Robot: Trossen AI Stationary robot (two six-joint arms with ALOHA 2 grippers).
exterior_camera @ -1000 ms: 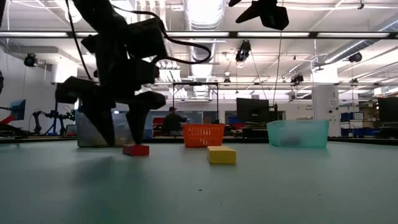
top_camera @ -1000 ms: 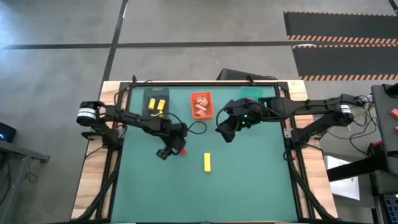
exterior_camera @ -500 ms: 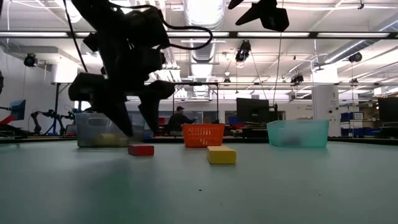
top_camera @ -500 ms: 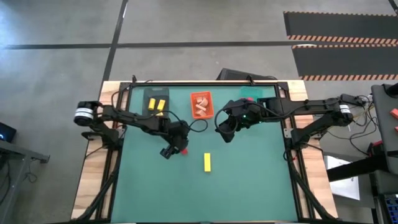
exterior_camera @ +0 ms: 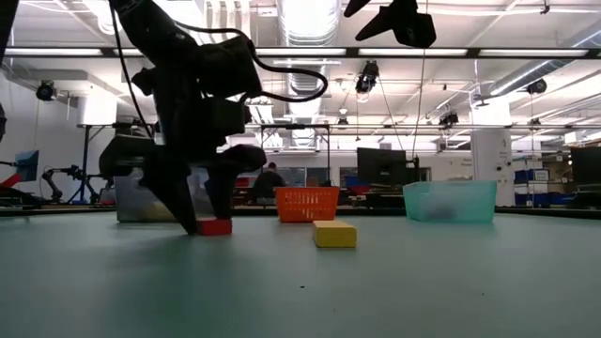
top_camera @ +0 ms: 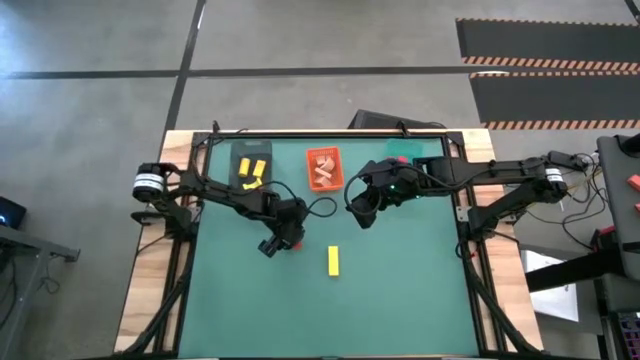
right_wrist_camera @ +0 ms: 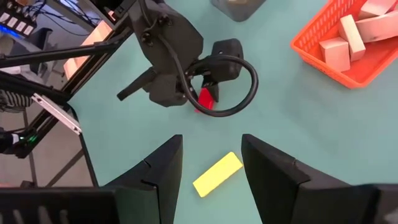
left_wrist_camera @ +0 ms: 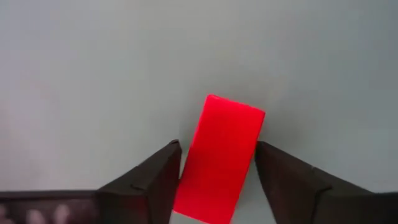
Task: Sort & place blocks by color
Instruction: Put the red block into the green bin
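Red block point(left_wrist_camera: 221, 155) flat on table point(top_camera: 400, 290), straddled by left gripper point(left_wrist_camera: 217, 171), fingers parted, poised to clamp; right gripper point(right_wrist_camera: 211, 168) waiting, fingers spread, empty.

from my seat i count three trays on the bench point(top_camera: 400, 290): one dark grey tray point(top_camera: 250, 160), one orange tray point(top_camera: 323, 169), one teal tray point(exterior_camera: 449, 201). two red blocks point(left_wrist_camera: 219, 158), four yellow blocks point(top_camera: 333, 260), about three pale blocks point(right_wrist_camera: 339, 53). two arms, one claw each.
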